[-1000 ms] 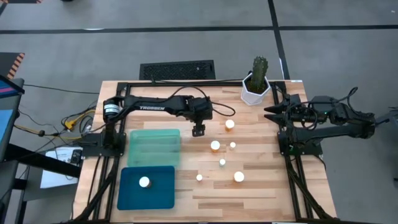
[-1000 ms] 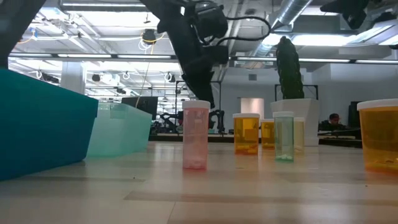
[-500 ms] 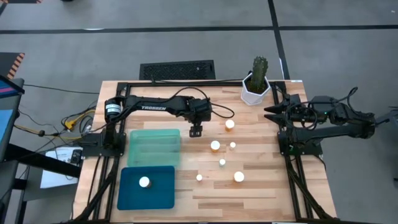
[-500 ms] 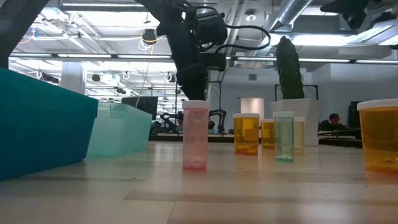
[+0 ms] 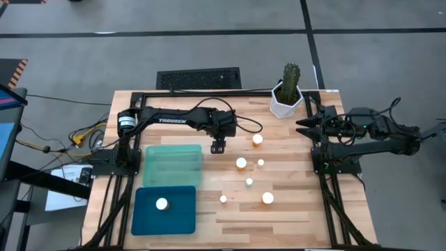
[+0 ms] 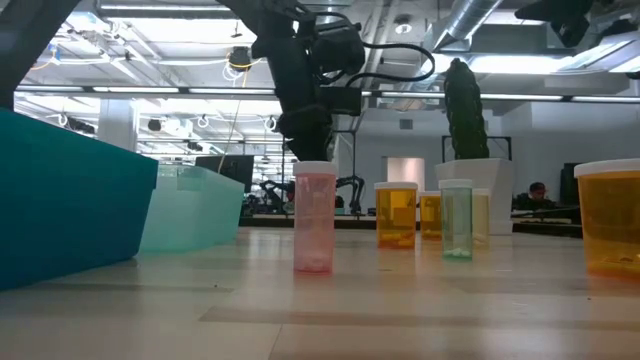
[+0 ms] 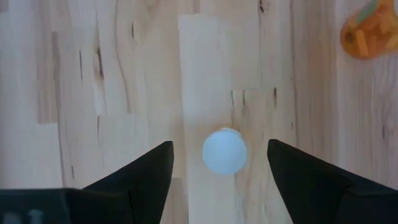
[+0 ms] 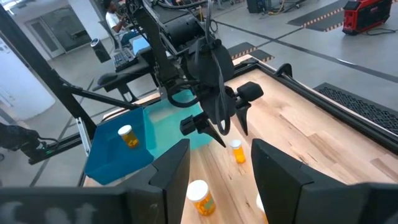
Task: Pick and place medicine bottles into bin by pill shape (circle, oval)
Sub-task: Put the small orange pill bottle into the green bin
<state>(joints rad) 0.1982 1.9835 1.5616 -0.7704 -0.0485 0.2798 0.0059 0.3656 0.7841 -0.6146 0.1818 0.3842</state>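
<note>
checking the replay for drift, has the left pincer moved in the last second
Yes. In the high view the left pincer has slid slightly toward the light green bin and away from the cactus pot.

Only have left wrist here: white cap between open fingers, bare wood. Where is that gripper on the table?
Observer: High view puts the left gripper above the wood, between the light bin and the loose bottles. It holds nothing.
Operator: How many loose?
Observer: Six, all upright on the wood to the right of the bins.
Operator: Any binned?
Observer: One binned bottle, in the teal bin.
Operator: Right arm?
Observer: The right gripper waits at the table's right edge near the cactus pot, fingers open.
</note>
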